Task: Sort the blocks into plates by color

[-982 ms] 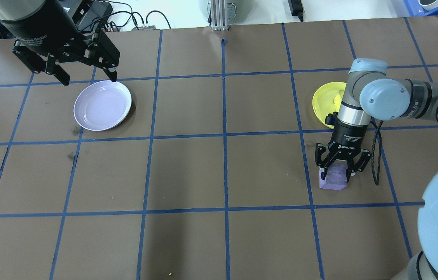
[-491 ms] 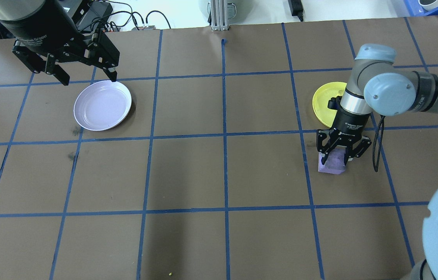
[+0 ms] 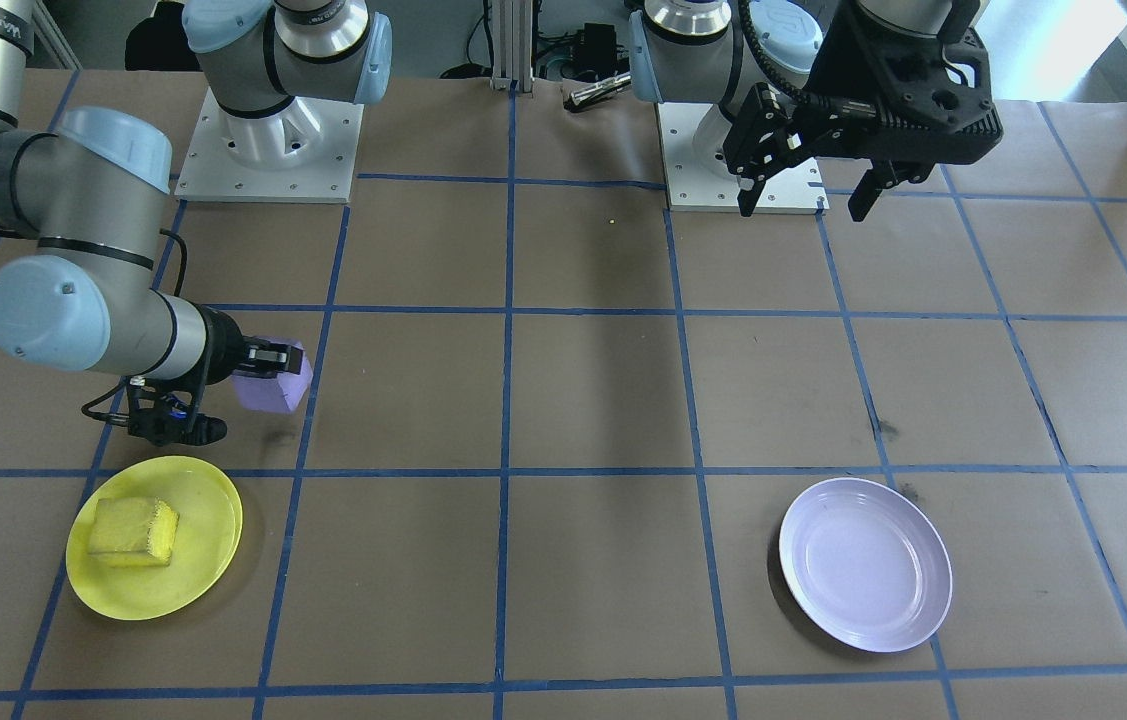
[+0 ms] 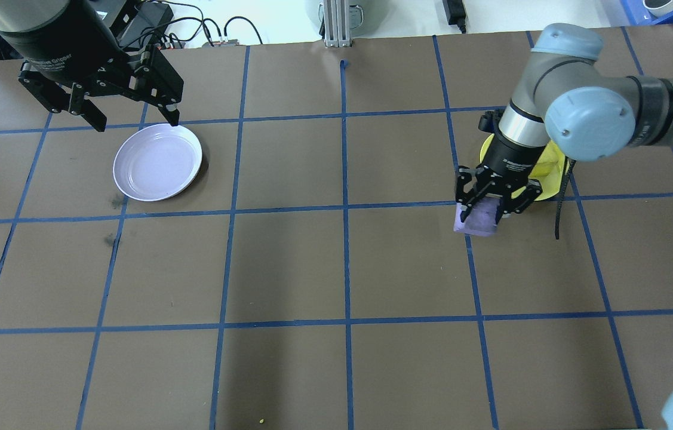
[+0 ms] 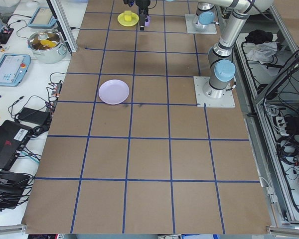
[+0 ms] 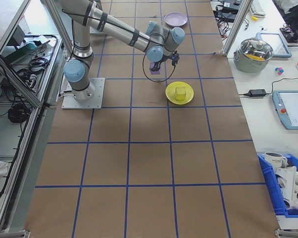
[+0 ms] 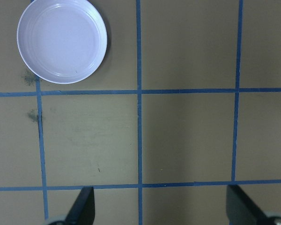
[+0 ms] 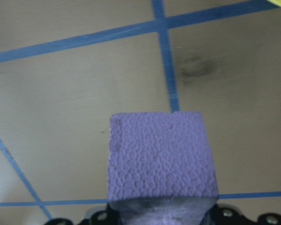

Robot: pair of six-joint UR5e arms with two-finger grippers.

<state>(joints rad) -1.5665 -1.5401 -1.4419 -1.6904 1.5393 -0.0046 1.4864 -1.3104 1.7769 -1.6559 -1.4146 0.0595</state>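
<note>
The pale purple block [image 4: 473, 224] hangs just above the table with my right gripper [image 4: 482, 210] shut on it; its rough top face fills the lower middle of the right wrist view [image 8: 161, 154]. It is beside the yellow plate [image 3: 208, 560], which holds the yellow block [image 3: 131, 530]. In the overhead view my right arm hides most of that plate. The lavender plate [image 4: 157, 161] lies bare on the left side. My left gripper [image 4: 137, 119] hovers open just beyond its far rim, with nothing between the fingertips [image 7: 82, 208].
Brown paper with a blue tape grid covers the table [image 4: 342, 269]. Cables and boxes [image 4: 151, 24] lie past its far edge. The two arm bases [image 3: 268, 150] stand on the robot's side.
My right gripper has lifted the purple block and carried it toward the far side and the table's middle, now beside the yellow plate's near-left edge. The left arm has not moved.
</note>
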